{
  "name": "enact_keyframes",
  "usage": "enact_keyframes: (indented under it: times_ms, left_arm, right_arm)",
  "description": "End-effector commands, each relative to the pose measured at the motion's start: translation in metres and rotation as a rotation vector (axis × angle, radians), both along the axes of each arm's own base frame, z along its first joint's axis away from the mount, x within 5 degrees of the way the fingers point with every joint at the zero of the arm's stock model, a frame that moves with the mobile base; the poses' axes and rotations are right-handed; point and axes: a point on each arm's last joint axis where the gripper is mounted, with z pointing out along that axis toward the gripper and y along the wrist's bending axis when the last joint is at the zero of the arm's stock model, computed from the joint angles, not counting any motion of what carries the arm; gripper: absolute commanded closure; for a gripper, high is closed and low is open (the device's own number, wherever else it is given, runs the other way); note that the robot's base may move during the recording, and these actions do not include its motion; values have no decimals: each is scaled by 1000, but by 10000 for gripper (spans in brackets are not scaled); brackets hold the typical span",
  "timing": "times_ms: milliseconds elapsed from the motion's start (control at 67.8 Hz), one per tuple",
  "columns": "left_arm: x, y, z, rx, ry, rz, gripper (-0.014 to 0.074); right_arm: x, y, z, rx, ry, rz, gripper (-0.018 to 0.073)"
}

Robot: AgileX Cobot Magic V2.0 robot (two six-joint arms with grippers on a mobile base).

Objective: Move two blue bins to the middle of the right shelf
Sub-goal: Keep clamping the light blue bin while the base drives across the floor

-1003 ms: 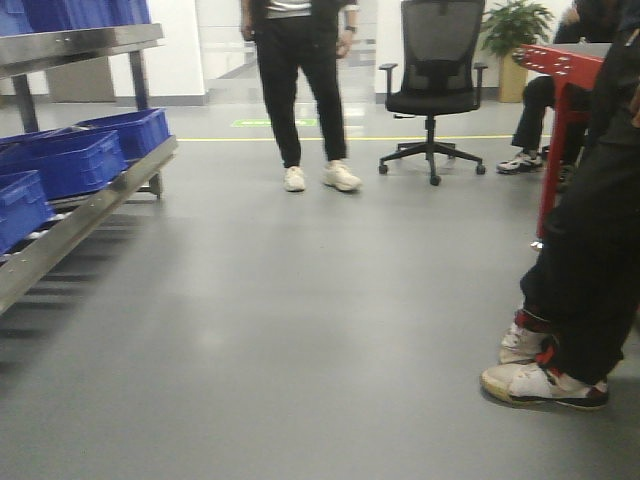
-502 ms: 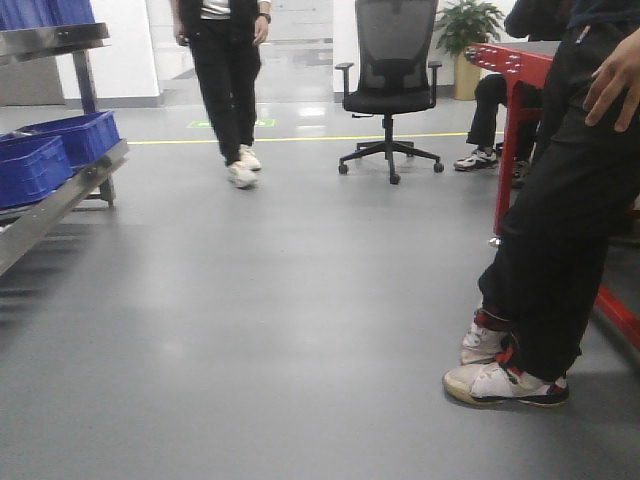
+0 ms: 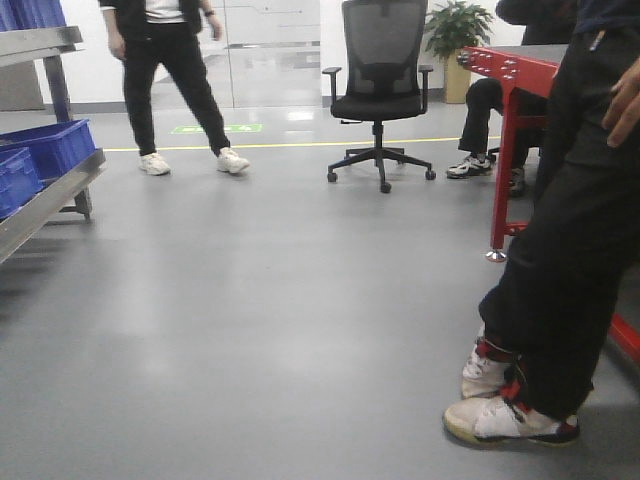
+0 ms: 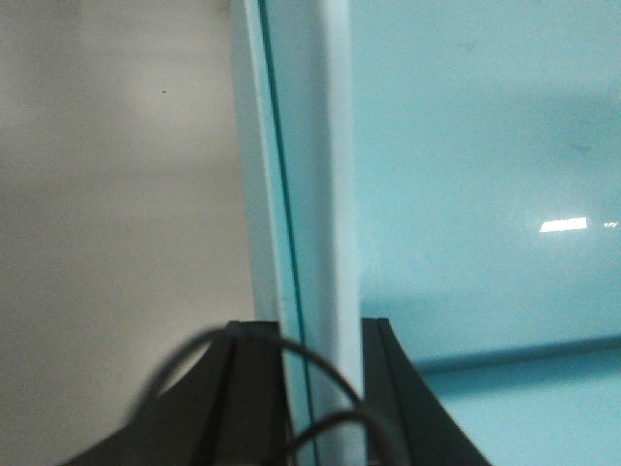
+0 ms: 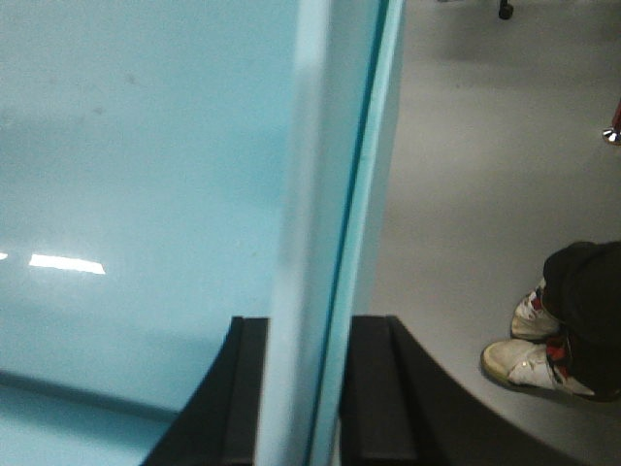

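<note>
A pale blue bin (image 4: 466, 175) fills the left wrist view. Its rim (image 4: 301, 194) shows two layers split by a thin dark line, as of two nested bins. My left gripper (image 4: 315, 335) is shut on this rim, one black finger (image 4: 254, 388) outside and one inside. In the right wrist view the same pale blue bin (image 5: 146, 146) shows its opposite rim (image 5: 325, 175), and my right gripper (image 5: 309, 330) is shut on it. The bins are out of the front view. A red-framed rack (image 3: 515, 75) stands at the right there.
A steel shelf (image 3: 45, 195) with dark blue crates (image 3: 55, 145) runs along the left. A person's legs and sneakers (image 3: 505, 420) stand close at the right, also in the right wrist view (image 5: 534, 359). An office chair (image 3: 380, 90) and a walking person (image 3: 165, 80) are ahead.
The front view has swung to the right: the steel shelf and chair slid left in frame, and more of the red rack shows. The far person walked left.
</note>
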Motion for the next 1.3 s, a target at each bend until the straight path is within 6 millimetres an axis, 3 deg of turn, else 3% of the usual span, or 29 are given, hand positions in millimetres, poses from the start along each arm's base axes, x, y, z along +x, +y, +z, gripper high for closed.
enact_keyframes:
  times_ms: [0, 1283]
  left_arm:
    - [-6, 1, 19, -59, -118, -6, 707]
    - [-6, 1, 19, -59, -118, -6, 707]
  right_arm:
    - [-8, -4, 22, 27, -131, 9, 712]
    - [-8, -4, 22, 27, -131, 9, 712]
